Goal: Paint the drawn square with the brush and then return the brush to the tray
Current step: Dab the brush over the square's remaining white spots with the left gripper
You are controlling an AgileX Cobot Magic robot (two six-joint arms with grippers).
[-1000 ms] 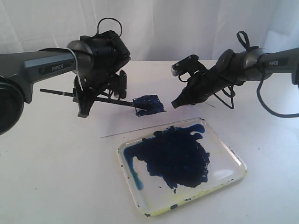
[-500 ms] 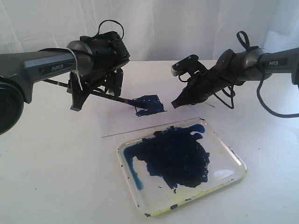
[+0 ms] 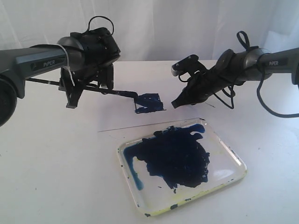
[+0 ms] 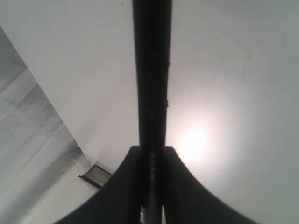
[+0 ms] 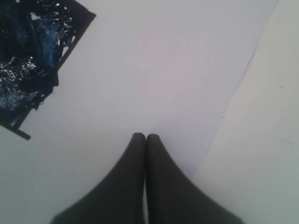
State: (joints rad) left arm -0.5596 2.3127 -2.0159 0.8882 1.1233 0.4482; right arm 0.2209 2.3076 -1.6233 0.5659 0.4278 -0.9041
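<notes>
The left gripper (image 3: 90, 88) is pinched tight on the black brush (image 3: 122, 93), whose blue tip meets the blue-filled drawn square (image 3: 149, 103) on the white paper (image 3: 117, 119) toward the table's far edge, while the right gripper (image 3: 176, 103), squeezed closed on nothing, hangs just beside the square, and the paint-smeared tray (image 3: 235, 158) sits near the front edge.

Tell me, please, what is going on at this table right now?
The left claw grips the brush, whose tip is at the edge of the drawn square, now largely filled with dark blue paint. The right claw is shut, its tip low over the white paper beside the square. The tray, smeared with blue paint, lies in front; the brush has not yet been returned to it.
</notes>
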